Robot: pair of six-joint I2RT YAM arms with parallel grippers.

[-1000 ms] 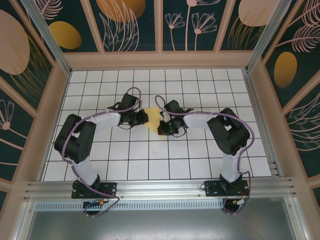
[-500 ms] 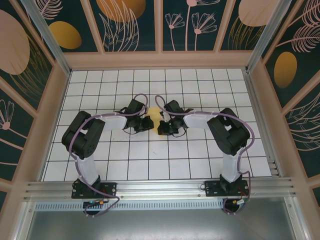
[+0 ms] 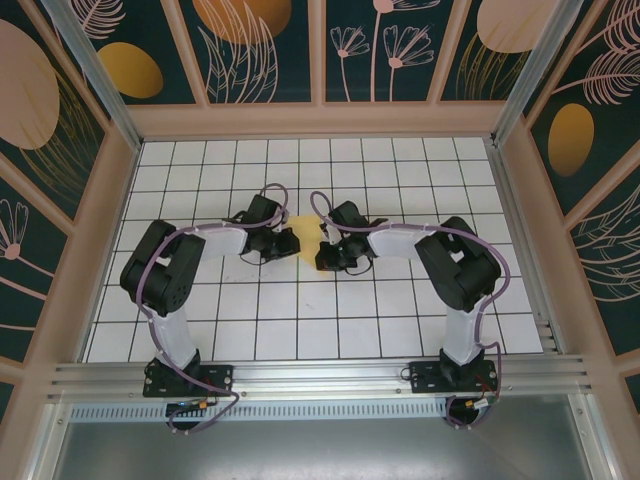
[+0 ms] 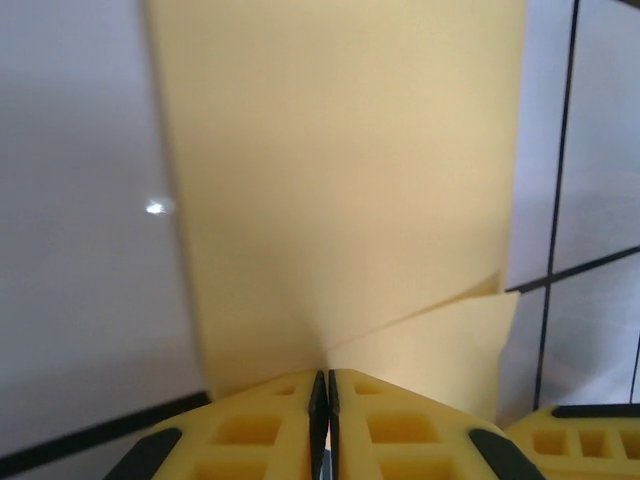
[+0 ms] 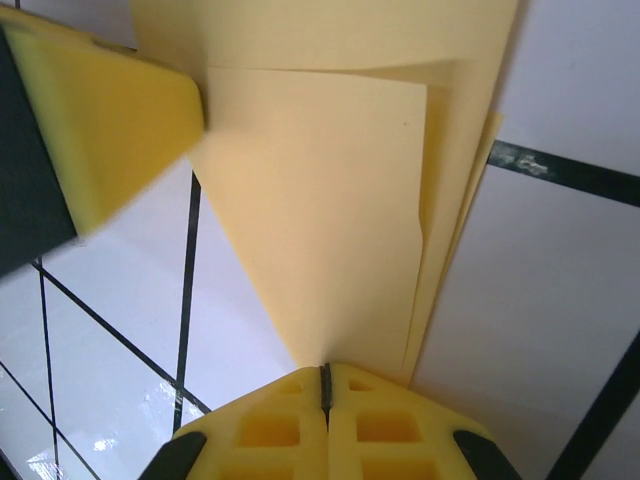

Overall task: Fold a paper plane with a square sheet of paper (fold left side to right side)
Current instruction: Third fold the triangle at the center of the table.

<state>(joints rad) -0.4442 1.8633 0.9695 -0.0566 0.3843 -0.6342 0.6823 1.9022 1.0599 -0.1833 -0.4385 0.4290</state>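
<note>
The yellow sheet of paper point(image 3: 307, 238) lies between my two grippers near the table's middle, folded into overlapping layers. My left gripper point(image 3: 291, 243) presses, nearly shut, on the paper's left edge without gripping it. In the left wrist view the paper point(image 4: 340, 180) runs up from the nearly shut jaws of the left gripper point(image 4: 322, 388), with a slanted flap at the right. My right gripper point(image 3: 322, 251) is shut on the opposite edge. In the right wrist view a pointed flap of the paper point(image 5: 320, 220) ends in the closed jaws of the right gripper point(image 5: 325, 378), and stacked layer edges show on the right.
The white grid-tiled table point(image 3: 300, 320) lies under both arms, walled by wooden panels point(image 3: 320, 120). The two grippers sit very close: a left finger point(image 5: 110, 130) shows in the right wrist view, and a right finger point(image 4: 590, 440) in the left wrist view.
My left arm swung right toward the right gripper, then eased back a little left, so slightly more paper shows between them again. The right arm has stayed still.
</note>
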